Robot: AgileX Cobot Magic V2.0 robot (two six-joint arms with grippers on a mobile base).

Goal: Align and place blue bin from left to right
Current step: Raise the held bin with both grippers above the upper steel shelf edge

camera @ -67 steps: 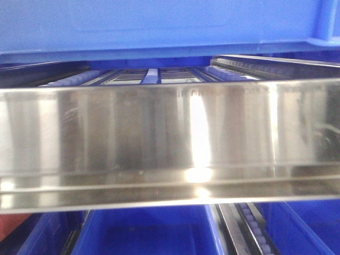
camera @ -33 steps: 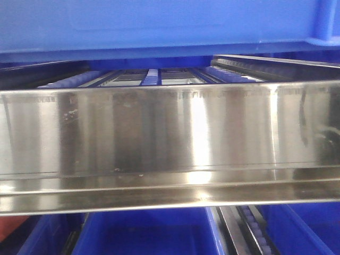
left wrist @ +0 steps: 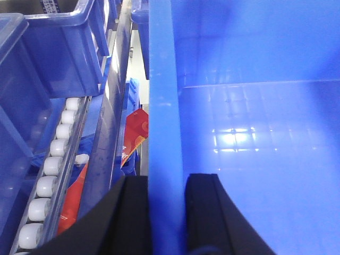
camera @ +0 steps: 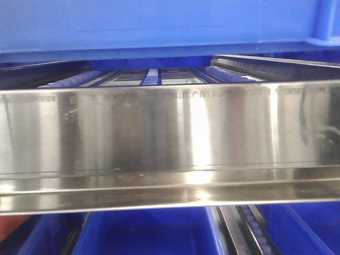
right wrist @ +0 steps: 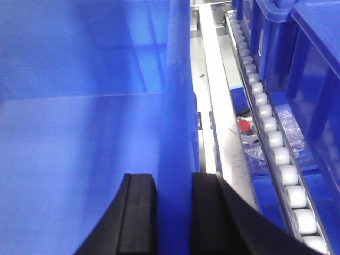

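The blue bin (camera: pixel 159 24) fills the top of the front view, its underside raised a little above the steel shelf rail (camera: pixel 170 138). My left gripper (left wrist: pixel 167 183) is shut on the blue bin's left wall (left wrist: pixel 162 106), one black finger outside and one inside. In the right wrist view my right gripper (right wrist: pixel 174 183) is shut on the blue bin's right wall (right wrist: pixel 178 79) in the same way. The bin's smooth empty floor (left wrist: pixel 255 149) shows between the two walls.
Roller tracks run along both sides: white rollers (left wrist: pixel 48 180) on the left, white rollers (right wrist: pixel 281 159) on the right. Smaller blue tubs (left wrist: pixel 64 48) stand at the left, more blue tubs (right wrist: pixel 297 53) at the right. Other tubs (camera: pixel 149 231) sit on the shelf below, and red packaging (left wrist: pixel 133 133) lies lower down.
The bin and both grippers hold their place. Only the reflections on the steel rail have shifted slightly.
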